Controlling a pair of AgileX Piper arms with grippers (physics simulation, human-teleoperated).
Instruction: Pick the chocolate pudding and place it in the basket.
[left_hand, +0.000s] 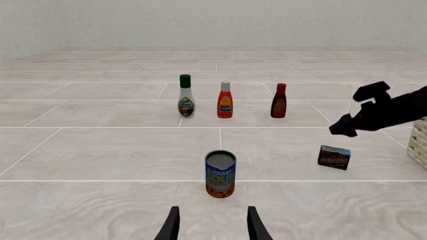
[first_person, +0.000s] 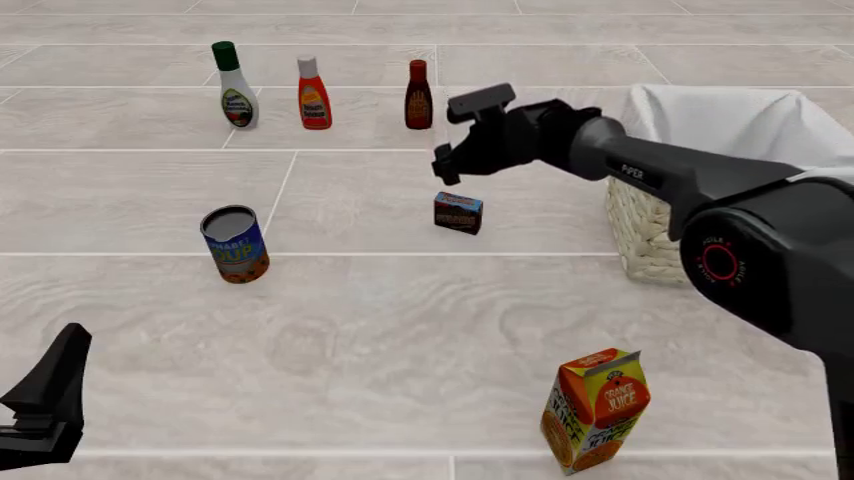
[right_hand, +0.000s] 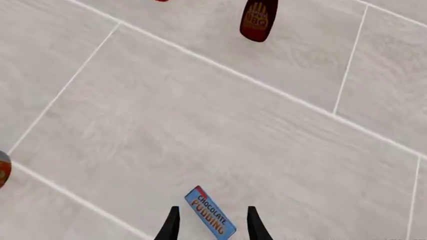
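Observation:
The chocolate pudding (first_person: 458, 213), a small dark brown box with a blue and orange label, lies on the tiled surface left of the basket (first_person: 650, 240). My right gripper (first_person: 461, 135) hovers open just above and behind the box without touching it. In the right wrist view the chocolate pudding (right_hand: 211, 214) shows between the open fingertips (right_hand: 171, 224), lower down. The basket is cream wicker with a white cloth lining (first_person: 721, 125). My left gripper (left_hand: 213, 227) is open and empty at the near left, facing a soup can (left_hand: 220, 173).
A soup can (first_person: 234, 243) stands at the left. A white dressing bottle (first_person: 235, 85), a red ketchup bottle (first_person: 312, 93) and a dark brown sauce bottle (first_person: 418, 95) line the back. An orange juice carton (first_person: 597, 408) stands near the front right.

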